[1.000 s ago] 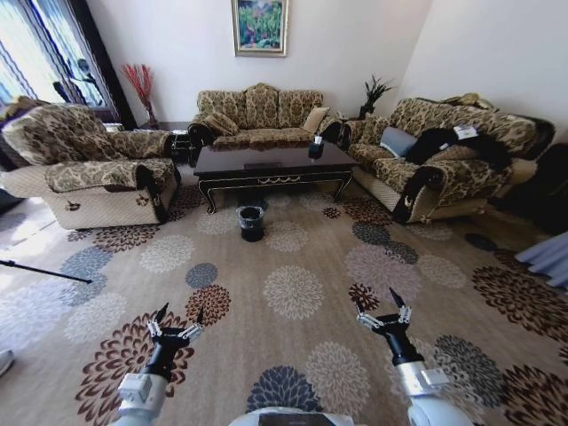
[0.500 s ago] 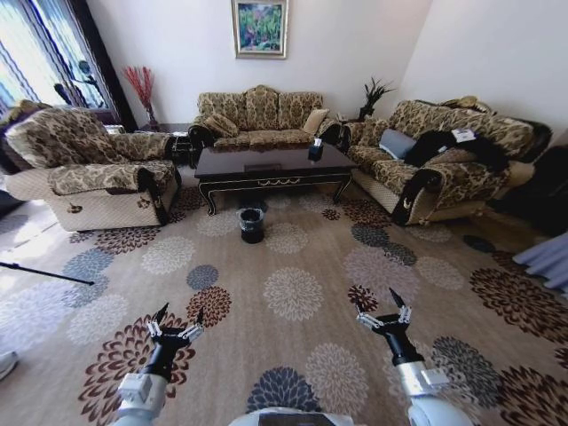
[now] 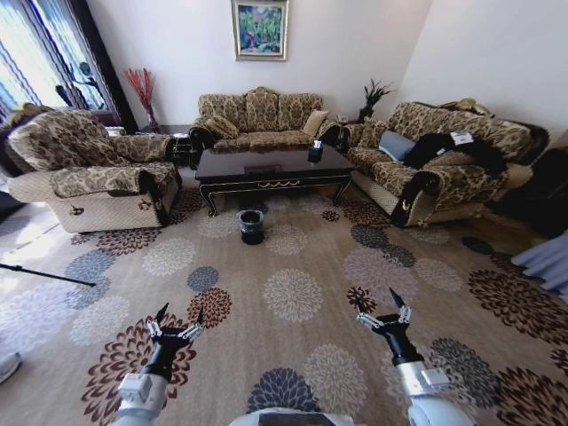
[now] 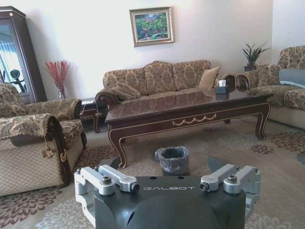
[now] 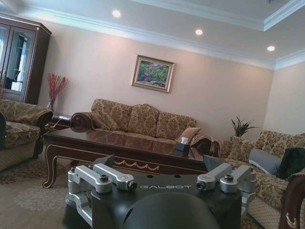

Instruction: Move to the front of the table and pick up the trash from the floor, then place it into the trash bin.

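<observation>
The left end effector (image 3: 175,330) hangs low over the floor (image 3: 293,266), above a brown flower medallion, with its 2 fingers spread apart and nothing between them. Farther ahead, near the middle of the room, the trash bin (image 3: 251,224) stands on the carpet just in front of the counter (image 3: 271,165). The bin is a small round black bucket, and a crinkled grey plastic bag is folded over its rim. The counter is long, low and dark, with a glossy top, a gold scroll ornament on its front edge and curved legs. A dark tissue box (image 3: 315,149) sits on its right end. On the right, the right end effector (image 3: 382,319) is also held low over the carpet, fingers released and holding nothing.

The left wrist view shows the trash bin (image 4: 173,159) closer, with the bag lining visible inside, and the space under the counter (image 4: 190,107). The right wrist view looks higher: it shows the counter (image 5: 119,143) from the side, the tissue box (image 5: 181,145) and the ceiling lights. From this distance the small trash on the floor cannot be made out.
</observation>
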You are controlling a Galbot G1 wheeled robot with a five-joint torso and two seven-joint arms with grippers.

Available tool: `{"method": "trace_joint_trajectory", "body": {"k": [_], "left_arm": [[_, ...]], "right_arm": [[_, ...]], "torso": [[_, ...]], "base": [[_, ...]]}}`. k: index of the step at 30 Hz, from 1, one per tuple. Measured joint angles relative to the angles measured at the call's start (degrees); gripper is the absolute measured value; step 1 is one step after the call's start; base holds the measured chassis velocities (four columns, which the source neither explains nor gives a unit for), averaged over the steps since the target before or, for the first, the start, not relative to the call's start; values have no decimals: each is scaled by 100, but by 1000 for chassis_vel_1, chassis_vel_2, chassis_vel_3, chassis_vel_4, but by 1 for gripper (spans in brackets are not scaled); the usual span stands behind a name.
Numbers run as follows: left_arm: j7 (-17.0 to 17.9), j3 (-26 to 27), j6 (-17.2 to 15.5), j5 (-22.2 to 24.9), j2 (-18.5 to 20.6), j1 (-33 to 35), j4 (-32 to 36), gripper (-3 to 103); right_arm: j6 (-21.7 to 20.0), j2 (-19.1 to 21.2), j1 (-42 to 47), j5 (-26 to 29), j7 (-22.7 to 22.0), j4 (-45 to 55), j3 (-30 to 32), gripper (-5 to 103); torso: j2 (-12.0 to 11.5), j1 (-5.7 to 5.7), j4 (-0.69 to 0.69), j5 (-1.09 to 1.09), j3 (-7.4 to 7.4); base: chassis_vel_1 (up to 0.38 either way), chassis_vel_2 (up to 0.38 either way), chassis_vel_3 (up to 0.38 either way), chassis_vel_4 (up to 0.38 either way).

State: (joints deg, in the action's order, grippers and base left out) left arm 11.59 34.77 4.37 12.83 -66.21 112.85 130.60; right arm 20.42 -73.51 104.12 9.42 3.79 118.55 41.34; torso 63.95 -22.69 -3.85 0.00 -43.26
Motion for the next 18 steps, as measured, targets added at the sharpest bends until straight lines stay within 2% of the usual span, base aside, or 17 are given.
{"method": "trace_joint_trajectory", "body": {"k": [13,18], "left_arm": [[0,0,0,0,0,0,0,100],[0,0,0,0,0,0,0,100]], "right_arm": [[0,0,0,0,0,0,0,100],[0,0,0,0,0,0,0,100]], "torso": [[395,-173,0,0,-221],[426,-188,0,0,-239]], "base": [[0,0,0,0],[0,0,0,0]]}}
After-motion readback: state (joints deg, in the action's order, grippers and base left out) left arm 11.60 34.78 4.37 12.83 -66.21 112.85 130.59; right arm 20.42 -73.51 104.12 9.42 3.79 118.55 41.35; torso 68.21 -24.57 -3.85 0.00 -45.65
